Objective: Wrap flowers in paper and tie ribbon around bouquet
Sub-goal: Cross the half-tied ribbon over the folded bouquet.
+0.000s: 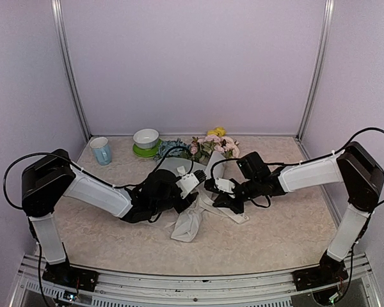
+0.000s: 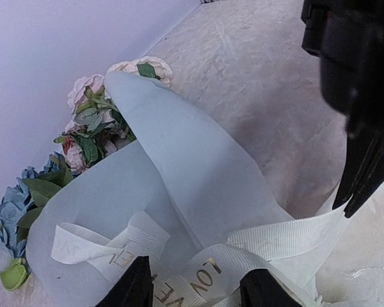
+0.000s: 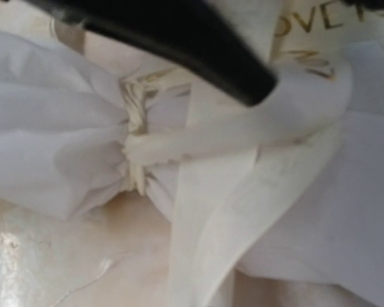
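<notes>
— Two grippers meet over the bouquet (image 1: pixel 189 225) in the middle of the table (image 1: pixel 281 230). Where's the ribbon (image 2: pixel 275 238)?
— Wrapped round the paper (image 2: pixel 198 166). One strand lies between the left gripper (image 2: pixel 198 289)'s jaws, which stand apart.
— And the right gripper (image 2: pixel 357 195)?
— Closed, tip touching the ribbon's far end. I can't tell whether it pinches.
— Anything nearby?
— A blue cup (image 1: pixel 101 151) and a bowl (image 1: pixel 146 137) on a green saucer (image 1: pixel 138 152), behind, beside the flowers (image 1: pixel 212 146).
</notes>
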